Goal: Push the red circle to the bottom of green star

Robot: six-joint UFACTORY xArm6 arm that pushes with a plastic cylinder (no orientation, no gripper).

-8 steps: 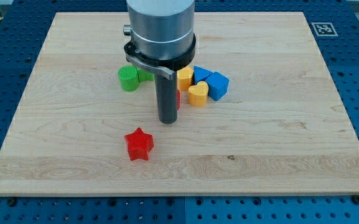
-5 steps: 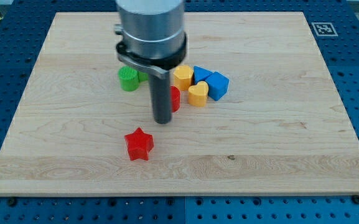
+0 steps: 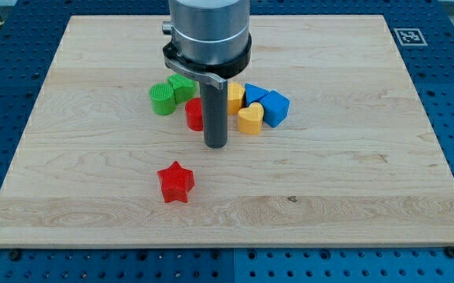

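Presently: my tip [image 3: 215, 145], a bare rod holding nothing, rests on the wooden board [image 3: 352, 181]. The red circle [image 3: 195, 115] sits just to the view's left of the rod, slightly above the tip, apparently touching. The green star [image 3: 182, 86] lies just above the circle, beside a green round block [image 3: 162, 100]. Circle looks near its goal

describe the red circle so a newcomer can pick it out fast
Start at the block cluster in the wooden board's upper middle. The red circle sits at its lower left, just left of my tip: round, unlike the lone red star below.
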